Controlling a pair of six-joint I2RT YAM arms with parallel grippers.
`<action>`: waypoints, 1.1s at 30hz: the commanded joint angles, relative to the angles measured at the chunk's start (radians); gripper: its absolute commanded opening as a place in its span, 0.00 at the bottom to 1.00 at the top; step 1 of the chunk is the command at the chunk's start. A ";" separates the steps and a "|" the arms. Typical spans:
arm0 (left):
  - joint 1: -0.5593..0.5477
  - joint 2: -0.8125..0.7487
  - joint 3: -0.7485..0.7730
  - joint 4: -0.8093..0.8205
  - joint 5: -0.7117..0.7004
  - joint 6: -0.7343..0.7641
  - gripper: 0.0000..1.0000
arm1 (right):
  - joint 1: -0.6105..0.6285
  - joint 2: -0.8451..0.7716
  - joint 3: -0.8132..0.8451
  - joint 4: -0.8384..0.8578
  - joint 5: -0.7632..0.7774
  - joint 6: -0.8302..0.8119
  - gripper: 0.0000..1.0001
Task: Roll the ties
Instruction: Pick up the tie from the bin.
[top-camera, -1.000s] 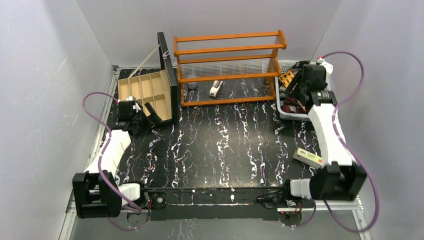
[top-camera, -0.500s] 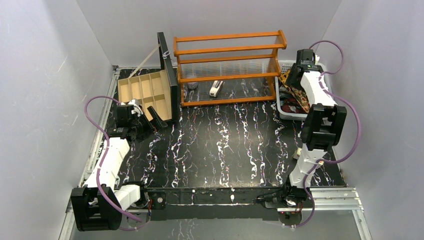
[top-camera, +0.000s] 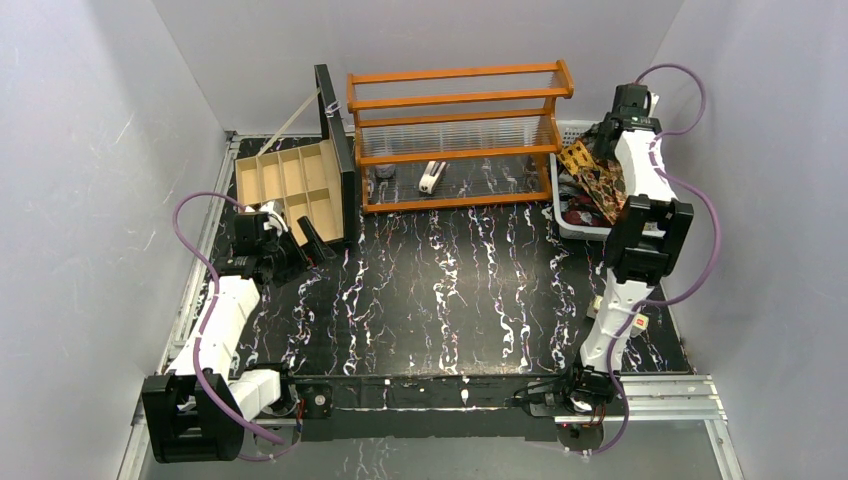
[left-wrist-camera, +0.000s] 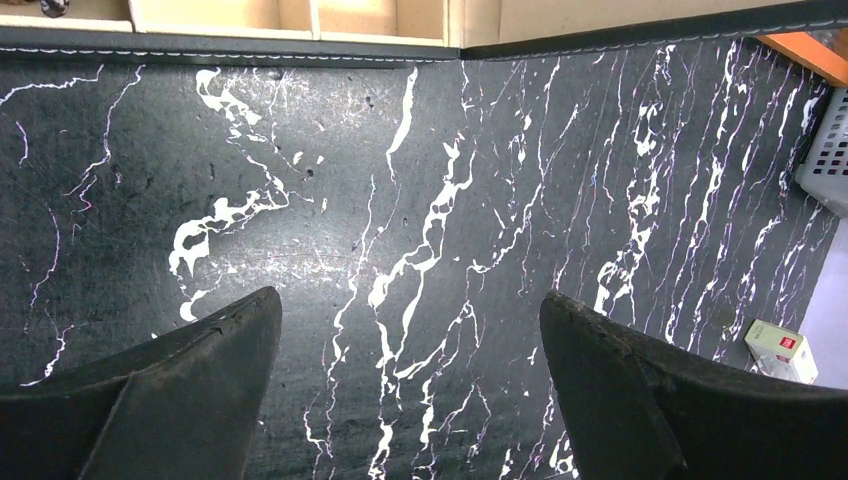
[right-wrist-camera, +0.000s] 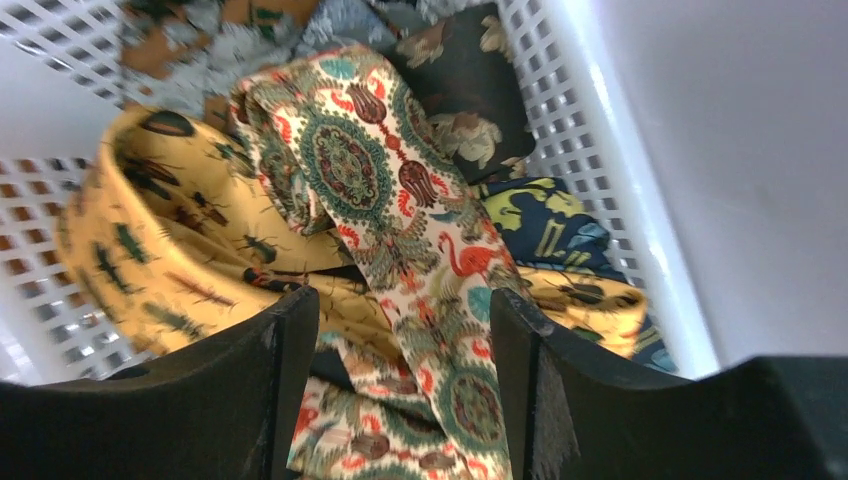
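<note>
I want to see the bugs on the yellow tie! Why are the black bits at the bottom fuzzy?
Right wrist view: the right gripper sits too near the lens, so it blurs; the yellow tie is sharper. Left wrist view: left gripper equally soft, pale sheen on the table.

Overall light: bright, even and diffuse, falling from overhead onto the pale walls.
Shadows: soft and short under the orange rack.
Glare: a dull grey sheen on the black marbled table top in the left wrist view.
Overexposure: the white basket wall is not washed out; its holes show.
Focus: the ties are sharp mid-frame and softer toward the top edge.
Near the lens: the right gripper's fingers are dark, blurred and without detail.
</note>
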 joint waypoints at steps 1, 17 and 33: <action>0.006 -0.005 0.008 -0.034 0.026 0.024 0.98 | -0.011 0.079 0.041 -0.019 0.006 -0.046 0.71; 0.005 0.006 0.010 -0.034 0.025 0.023 0.98 | -0.018 0.022 0.052 0.008 0.009 -0.086 0.04; 0.006 -0.008 -0.012 -0.034 0.017 0.016 0.98 | -0.018 -0.262 -0.023 -0.033 -0.087 0.018 0.01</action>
